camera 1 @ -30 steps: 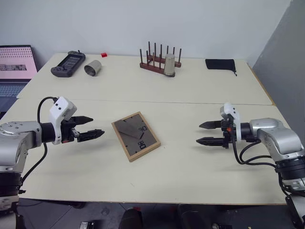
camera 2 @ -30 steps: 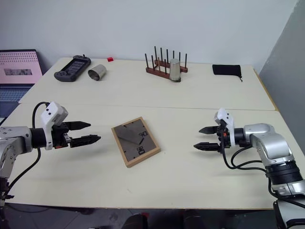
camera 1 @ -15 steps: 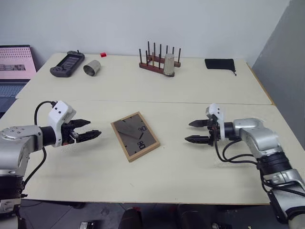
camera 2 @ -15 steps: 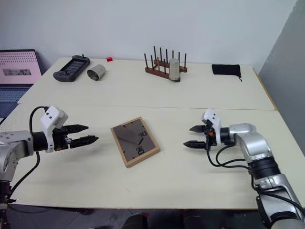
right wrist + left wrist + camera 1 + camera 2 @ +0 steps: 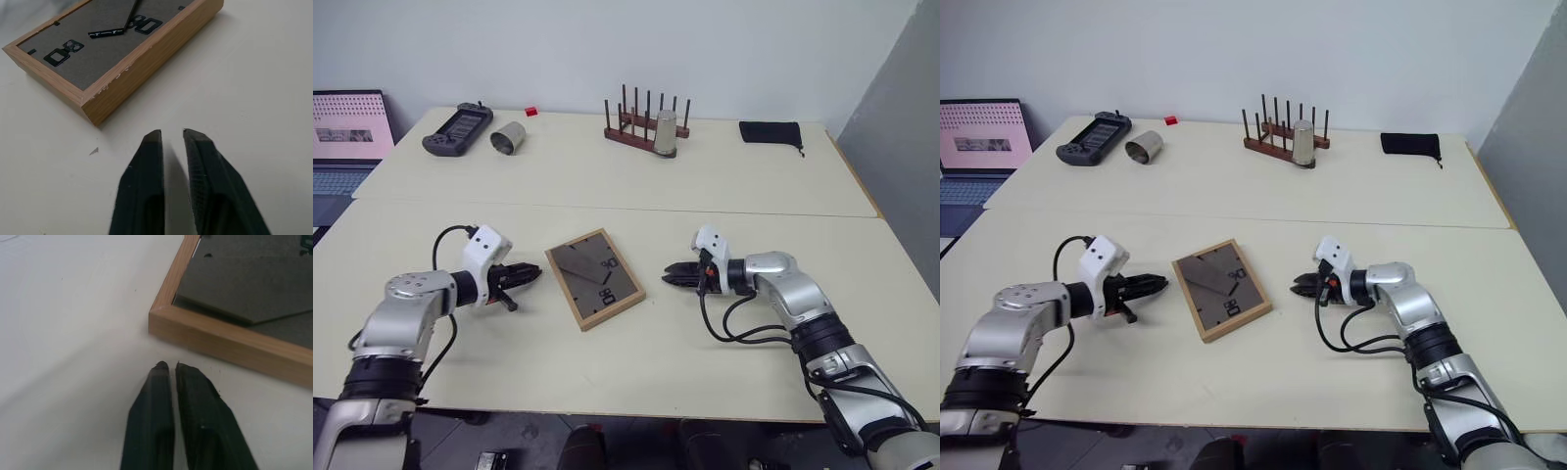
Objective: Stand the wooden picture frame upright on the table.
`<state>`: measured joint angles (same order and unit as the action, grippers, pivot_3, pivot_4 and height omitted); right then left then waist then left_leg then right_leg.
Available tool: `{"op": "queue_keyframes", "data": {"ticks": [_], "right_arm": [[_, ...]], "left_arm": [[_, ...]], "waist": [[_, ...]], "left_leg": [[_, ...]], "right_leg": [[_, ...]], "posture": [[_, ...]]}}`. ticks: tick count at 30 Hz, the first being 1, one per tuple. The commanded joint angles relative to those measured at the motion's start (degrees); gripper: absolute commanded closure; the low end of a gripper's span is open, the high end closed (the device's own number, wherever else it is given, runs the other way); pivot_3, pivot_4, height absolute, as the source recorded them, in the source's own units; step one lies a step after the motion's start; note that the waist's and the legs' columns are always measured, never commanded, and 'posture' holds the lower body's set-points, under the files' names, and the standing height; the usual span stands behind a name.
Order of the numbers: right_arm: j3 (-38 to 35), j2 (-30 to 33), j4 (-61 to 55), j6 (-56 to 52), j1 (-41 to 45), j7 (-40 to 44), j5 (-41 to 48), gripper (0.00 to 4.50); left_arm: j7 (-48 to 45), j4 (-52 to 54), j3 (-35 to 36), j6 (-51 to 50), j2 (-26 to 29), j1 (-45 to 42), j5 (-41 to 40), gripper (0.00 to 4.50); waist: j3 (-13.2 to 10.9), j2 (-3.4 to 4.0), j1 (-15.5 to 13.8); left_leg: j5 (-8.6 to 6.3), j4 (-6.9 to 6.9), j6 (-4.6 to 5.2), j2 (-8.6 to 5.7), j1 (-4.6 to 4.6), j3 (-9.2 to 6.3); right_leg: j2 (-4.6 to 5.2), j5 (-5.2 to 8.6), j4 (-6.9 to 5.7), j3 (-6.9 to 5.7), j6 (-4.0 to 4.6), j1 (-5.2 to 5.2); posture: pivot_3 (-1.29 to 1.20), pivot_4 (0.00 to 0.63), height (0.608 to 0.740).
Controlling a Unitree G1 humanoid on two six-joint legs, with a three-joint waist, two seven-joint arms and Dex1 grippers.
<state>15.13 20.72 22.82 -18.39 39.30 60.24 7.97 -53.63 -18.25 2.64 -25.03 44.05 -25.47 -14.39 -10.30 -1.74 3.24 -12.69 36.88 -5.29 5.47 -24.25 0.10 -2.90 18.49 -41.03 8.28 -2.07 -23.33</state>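
The wooden picture frame [image 5: 594, 278] lies flat on the bench [image 5: 724, 186], face down, with its dark back panel up. It sits near the middle of the near half, just this side of the seam. So the job is not done yet. We have not lifted the frame at all.

Our left tool [image 5: 530, 275] is just left of the frame, low over the bench. Its two black fingers are pressed together and hold nothing. Our right tool [image 5: 672, 276] is just right of the frame. Its fingers are almost together and hold nothing too.

We think all the real work is left: tip the frame up and stand it.
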Motion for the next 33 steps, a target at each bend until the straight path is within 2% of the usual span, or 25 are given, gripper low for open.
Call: {"op": "queue_keyframes", "data": {"ticks": [1,10,21,33], "right_arm": [[0.8,-0.5,-3.5,0.2,-1.1,0.7,0.1,4.44],[1.4,-2.4,-11.2,-4.9,-3.9,1.1,2.1,4.44],[0.1,5.0,-19.9,-9.7,-8.2,3.1,3.6,4.44],[-3.3,13.9,-20.8,-9.8,-11.0,6.0,4.9,4.44]], "left_arm": [[0.1,-2.5,-1.8,3.8,-1.6,-3.4,2.4,4.5],[-2.9,-4.2,-5.6,5.0,-6.7,-8.0,3.4,4.5],[-7.1,0.4,-10.9,3.4,-11.8,-9.4,3.3,4.5],[-12.7,9.1,-15.0,-0.1,-11.6,-7.1,2.6,4.5]], "waist": [[0.0,0.0,0.0],[0.0,0.0,-0.2],[0.0,-0.01,-0.6],[0.0,-0.01,-0.8]], "left_leg": [[0.0,0.0,0.0,0.0,0.0,0.0],[0.01,0.06,-0.01,-0.02,-0.03,-0.06],[0.01,0.07,-0.01,-0.04,-0.08,-0.1],[0.0,0.07,0.0,-0.05,-0.1,-0.1]], "right_leg": [[0.0,0.0,0.0,0.0,0.0,0.0],[0.02,-0.01,-0.03,-0.06,-0.01,0.06],[0.03,-0.01,0.0,-0.09,-0.01,0.06],[0.03,0.0,0.04,-0.08,-0.01,0.07]], "posture": [[0.0,0.15,0.74],[0.0,0.15,0.74],[0.0,0.15,0.74],[0.0,0.15,0.74]]}}
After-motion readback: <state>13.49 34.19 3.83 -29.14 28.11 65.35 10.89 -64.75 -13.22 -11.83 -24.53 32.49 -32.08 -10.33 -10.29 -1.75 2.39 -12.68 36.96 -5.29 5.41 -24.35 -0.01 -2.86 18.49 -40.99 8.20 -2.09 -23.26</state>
